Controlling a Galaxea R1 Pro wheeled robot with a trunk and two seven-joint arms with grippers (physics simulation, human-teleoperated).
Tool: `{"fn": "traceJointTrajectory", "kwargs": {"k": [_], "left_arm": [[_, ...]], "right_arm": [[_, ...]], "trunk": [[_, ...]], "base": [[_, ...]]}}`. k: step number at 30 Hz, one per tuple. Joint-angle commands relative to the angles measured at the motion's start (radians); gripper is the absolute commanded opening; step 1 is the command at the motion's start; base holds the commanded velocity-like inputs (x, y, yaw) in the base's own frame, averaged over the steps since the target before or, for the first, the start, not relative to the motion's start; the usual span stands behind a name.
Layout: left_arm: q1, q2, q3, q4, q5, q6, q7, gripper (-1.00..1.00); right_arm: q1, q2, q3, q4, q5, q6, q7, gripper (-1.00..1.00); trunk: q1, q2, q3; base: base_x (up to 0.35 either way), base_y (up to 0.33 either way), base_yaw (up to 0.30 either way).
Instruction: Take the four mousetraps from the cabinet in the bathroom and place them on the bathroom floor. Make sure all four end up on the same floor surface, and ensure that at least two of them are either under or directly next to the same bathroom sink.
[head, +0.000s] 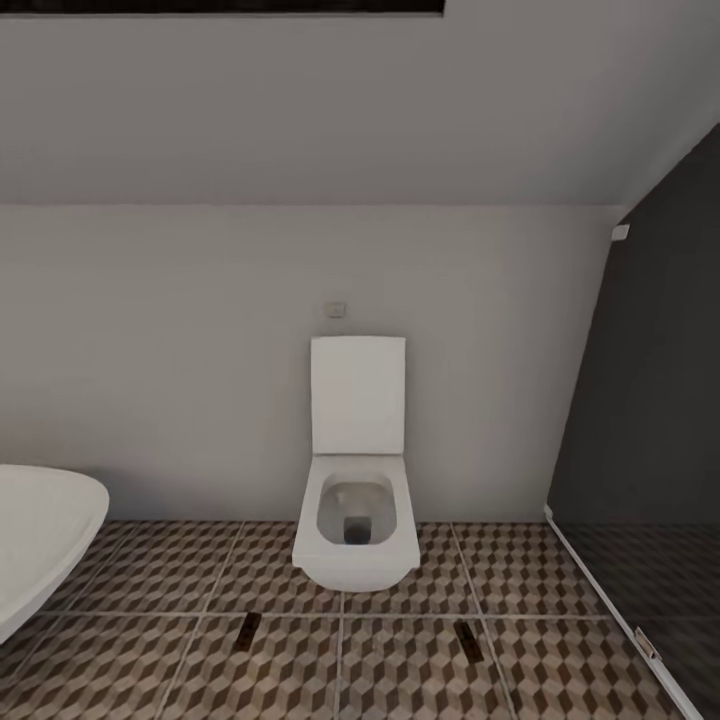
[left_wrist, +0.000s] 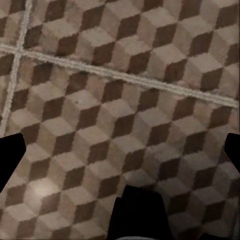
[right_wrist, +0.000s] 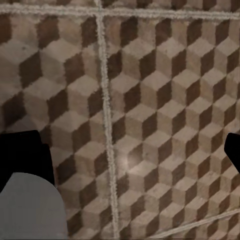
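Mousetraps: two small dark boards, one (head: 249, 627) left and one (head: 467, 637) right, lay on the bathroom floor (head: 560, 580) near the front of a white toilet (head: 356, 520); a white basin (head: 40, 540) stood at far left; left gripper (left_wrist: 120, 150) and right gripper (right_wrist: 130, 150) both spread apart, empty, above tiles; judged next: drive on to the cabinet, arms tucked, for remaining traps, placing beside one sink.

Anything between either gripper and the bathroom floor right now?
Nothing visible. The left gripper and right gripper both look onto bare bathroom floor between spread fingers. The head view has the toilet against the wall and two small dark flat pieces before it, too small to identify.
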Motion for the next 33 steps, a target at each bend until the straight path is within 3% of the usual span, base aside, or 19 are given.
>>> {"fn": "traceJointTrajectory", "kwargs": {"k": [1,9,17,33], "left_arm": [[0.003,-0.001,0.006,0.001,0.004,-0.003,-0.002,1.00],[0.019,-0.012,0.006,0.001,0.004,-0.002,-0.002,1.00],[0.040,-0.016,0.006,0.001,0.004,-0.002,-0.002,1.00],[0.055,-0.018,0.006,0.002,0.004,-0.004,-0.001,1.00]], "right_arm": [[0.001,0.001,0.009,0.003,-0.010,-0.004,0.007,1.00],[0.025,0.003,0.007,0.003,-0.012,-0.011,0.037,1.00],[0.057,0.004,0.007,0.003,-0.012,-0.067,0.043,1.00],[0.069,0.006,0.007,0.003,-0.012,-0.094,0.044,1.00]], "trunk": [[-0.004,0.007,0.002],[-0.035,0.063,0.027],[-0.065,0.119,0.052],[-0.127,0.231,0.103]], "base": [[0.000,0.000,0.000],[0.000,0.000,0.000],[0.000,0.000,0.000],[0.000,0.000,0.000]]}}
